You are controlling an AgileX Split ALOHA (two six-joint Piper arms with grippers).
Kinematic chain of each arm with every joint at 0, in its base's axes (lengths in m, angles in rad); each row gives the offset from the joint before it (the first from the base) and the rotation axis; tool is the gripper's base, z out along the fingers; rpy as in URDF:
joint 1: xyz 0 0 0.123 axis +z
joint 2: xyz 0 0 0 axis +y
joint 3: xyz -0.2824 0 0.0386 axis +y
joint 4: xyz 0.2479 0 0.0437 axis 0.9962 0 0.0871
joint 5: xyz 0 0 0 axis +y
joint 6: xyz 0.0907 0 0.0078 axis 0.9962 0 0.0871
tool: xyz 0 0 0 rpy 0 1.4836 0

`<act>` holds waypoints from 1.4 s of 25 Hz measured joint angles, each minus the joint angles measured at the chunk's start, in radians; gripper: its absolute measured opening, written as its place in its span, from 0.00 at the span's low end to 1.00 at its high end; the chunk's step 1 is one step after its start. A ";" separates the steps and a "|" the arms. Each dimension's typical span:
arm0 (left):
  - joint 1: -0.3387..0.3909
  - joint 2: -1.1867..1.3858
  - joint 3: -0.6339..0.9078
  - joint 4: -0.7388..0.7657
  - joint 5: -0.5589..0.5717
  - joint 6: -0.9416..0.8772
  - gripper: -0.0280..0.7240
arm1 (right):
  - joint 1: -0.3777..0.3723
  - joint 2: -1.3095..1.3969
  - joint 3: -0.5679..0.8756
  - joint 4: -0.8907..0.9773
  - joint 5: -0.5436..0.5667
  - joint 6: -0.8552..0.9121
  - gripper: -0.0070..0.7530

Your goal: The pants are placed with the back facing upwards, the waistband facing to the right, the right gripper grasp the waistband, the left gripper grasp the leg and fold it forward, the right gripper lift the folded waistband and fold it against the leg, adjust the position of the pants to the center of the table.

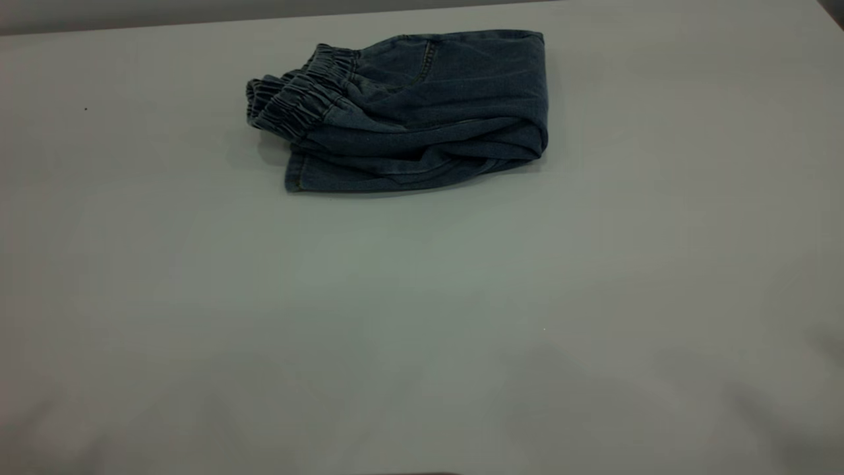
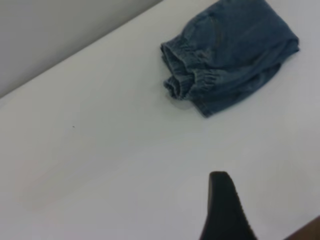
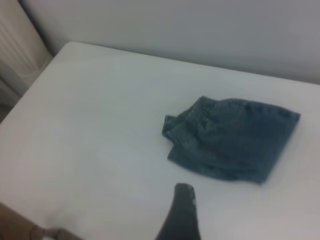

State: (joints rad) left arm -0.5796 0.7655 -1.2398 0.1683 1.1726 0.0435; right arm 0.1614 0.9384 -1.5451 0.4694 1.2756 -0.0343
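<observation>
The left gripper (image 2: 225, 210) shows only as one dark fingertip in its wrist view, pulled back well apart from the cloth; whether it is wide or narrow cannot be told. From it, the pants (image 2: 227, 55) lie toward one o'clock.

On the table (image 1: 422, 330), the pants (image 1: 409, 109) sit as a compact folded bundle at about twelve o'clock of the exterior view, close to the far edge. The waistband (image 1: 300, 99) is doubled over at the bundle's nine o'clock side, lying on the denim beneath; a hem (image 1: 297, 175) pokes out at seven o'clock.

The right gripper (image 3: 182, 212) is likewise a single dark finger, held off the cloth, its spread impossible to judge.

Both folds look done, so the step in hand seems to be the last: centring. The next move would call for taking the bundle without unrolling the waistband and drawing it toward six o'clock.
</observation>
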 joint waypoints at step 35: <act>0.000 -0.605 0.744 -0.360 -0.030 0.182 0.59 | 0.000 -0.899 1.070 -0.343 -0.131 -0.068 0.76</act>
State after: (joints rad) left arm -0.5796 0.1601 -0.4956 -0.1919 1.1425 0.2252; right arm 0.1614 0.0395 -0.4752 0.1268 1.1449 -0.1025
